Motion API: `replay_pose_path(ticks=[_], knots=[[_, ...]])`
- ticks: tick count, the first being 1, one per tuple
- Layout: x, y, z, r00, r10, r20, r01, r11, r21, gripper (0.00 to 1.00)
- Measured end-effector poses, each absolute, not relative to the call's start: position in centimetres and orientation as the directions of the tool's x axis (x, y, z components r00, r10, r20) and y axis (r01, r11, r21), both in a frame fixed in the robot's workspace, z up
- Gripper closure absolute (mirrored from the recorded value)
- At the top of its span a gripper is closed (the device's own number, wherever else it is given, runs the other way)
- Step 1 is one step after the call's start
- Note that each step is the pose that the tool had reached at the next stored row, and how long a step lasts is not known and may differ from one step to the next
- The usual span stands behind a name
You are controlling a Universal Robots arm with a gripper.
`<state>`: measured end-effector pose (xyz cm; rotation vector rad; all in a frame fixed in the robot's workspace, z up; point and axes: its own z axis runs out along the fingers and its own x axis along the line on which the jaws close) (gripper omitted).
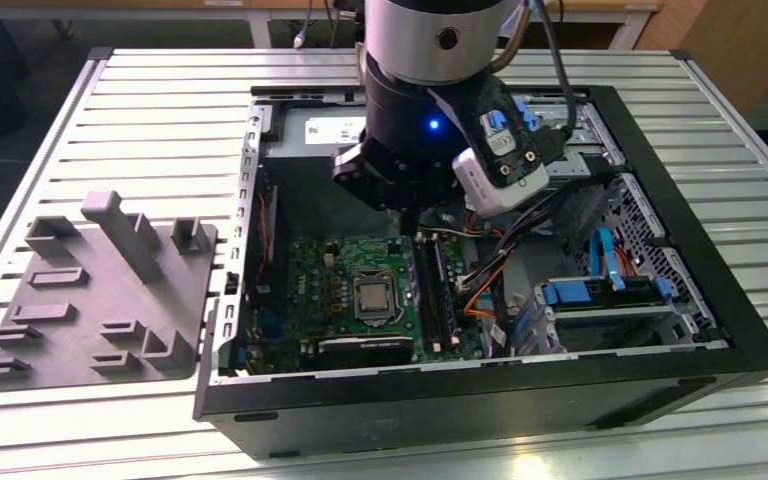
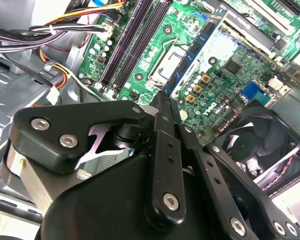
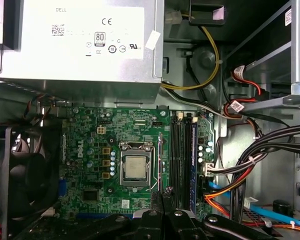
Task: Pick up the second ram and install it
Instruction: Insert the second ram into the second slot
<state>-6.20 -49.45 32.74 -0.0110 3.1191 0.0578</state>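
Hovering inside the open computer case, the tool pinches the second ram between nearly closed fingers above the motherboard. The second wrist view shows its blue face; the first wrist view shows it edge-on beside the processor socket.

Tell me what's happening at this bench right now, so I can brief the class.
A robot arm is working inside an open computer case. Its tool is shut on the second ram, holding it over the motherboard. The stick is not yet seated in the long black slots. The grey holder tray sits beside the case.
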Motion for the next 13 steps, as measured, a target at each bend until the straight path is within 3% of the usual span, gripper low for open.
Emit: replay_pose_path(ticks=[13], knots=[[-5.47,-49.46,32.67,-1.000,0.003,-0.022,0.003,0.999,0.037,0.88]])
